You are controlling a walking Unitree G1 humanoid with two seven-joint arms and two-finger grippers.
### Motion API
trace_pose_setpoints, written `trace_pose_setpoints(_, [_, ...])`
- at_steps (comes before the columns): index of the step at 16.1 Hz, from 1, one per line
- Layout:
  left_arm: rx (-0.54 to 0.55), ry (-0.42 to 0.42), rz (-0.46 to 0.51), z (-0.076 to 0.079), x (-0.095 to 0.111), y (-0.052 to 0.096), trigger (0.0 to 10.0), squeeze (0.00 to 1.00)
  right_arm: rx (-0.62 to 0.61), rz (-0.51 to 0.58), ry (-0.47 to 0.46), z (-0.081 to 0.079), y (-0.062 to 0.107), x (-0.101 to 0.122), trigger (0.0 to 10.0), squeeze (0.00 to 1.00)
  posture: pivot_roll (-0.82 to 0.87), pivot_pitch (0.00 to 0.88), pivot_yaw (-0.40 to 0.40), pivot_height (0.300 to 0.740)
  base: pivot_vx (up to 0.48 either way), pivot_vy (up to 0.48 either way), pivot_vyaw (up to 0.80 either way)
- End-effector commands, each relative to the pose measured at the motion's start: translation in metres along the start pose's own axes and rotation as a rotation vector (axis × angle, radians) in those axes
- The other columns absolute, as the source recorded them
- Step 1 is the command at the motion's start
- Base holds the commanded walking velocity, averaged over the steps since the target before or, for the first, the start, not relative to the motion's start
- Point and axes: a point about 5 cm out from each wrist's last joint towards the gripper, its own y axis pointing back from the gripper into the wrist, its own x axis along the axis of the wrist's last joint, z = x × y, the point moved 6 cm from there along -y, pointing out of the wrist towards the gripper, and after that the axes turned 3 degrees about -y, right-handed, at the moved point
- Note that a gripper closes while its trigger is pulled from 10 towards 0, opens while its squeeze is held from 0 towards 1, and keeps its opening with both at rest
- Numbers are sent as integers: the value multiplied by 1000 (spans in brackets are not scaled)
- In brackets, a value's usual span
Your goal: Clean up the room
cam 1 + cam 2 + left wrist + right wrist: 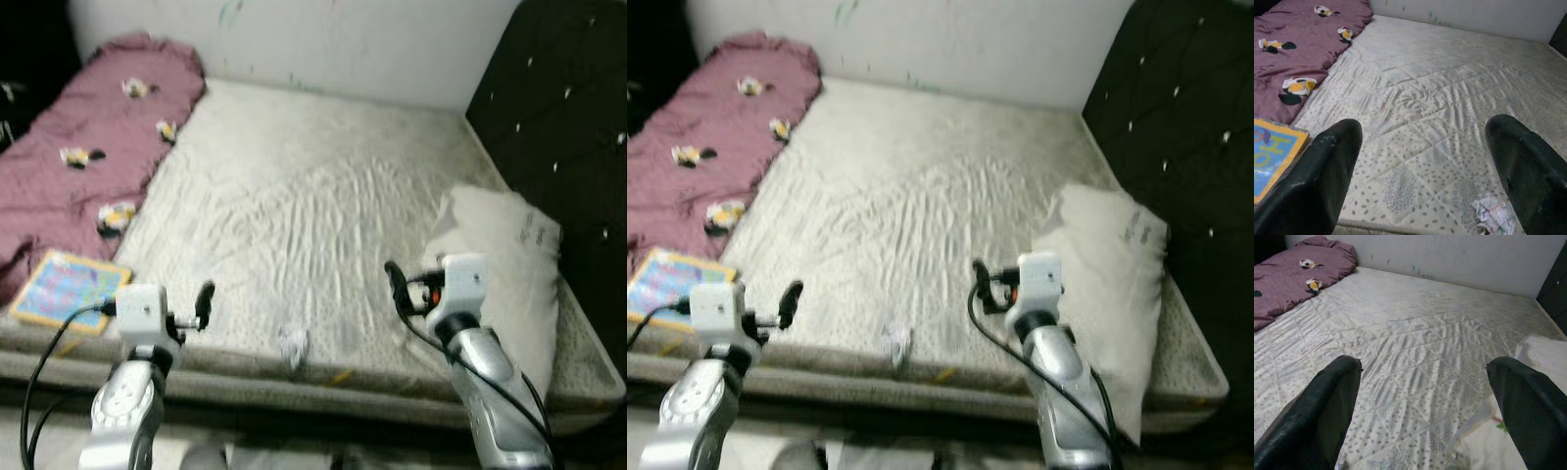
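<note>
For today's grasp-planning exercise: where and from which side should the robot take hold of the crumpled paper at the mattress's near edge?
Pinch the crumpled paper across its raised middle, coming from above with the left gripper, which is nearer and open. The wad is small and lies low on the mattress, so a side approach would likely just push it.

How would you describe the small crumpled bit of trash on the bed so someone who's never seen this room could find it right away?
Start at the bare quilted mattress and go to its near edge. There, between the left gripper and the right gripper, both open, lies the crumpled white wrapper. It is small and scrunched, unlike the flat colourful book beside the maroon blanket or the big white pillow by the dark headboard.
</note>
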Motion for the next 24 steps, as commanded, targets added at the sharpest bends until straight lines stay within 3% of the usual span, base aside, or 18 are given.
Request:
trace_pose_setpoints(1, [7,-4,3,0,2,-2,10000,0,-8,2,4,4,0,1,10000,0,5,0,-114,631,0,0,0])
trace_pose_setpoints(13, [19,1,28,1,8,-3,10000,0,42,-13,6,-4,-3,-1,10000,0,7,0,-114,631,0,0,0])
trace_pose_setpoints(17, [21,-2,45,-1,12,-3,10000,0,115,-7,43,-21,-7,4,10000,0,4,27,-109,631,0,0,314])
trace_pose_setpoints(24, [12,2,44,1,12,-2,10000,0,124,-80,52,-22,-8,-11,10000,0,2,33,-113,631,0,0,155])
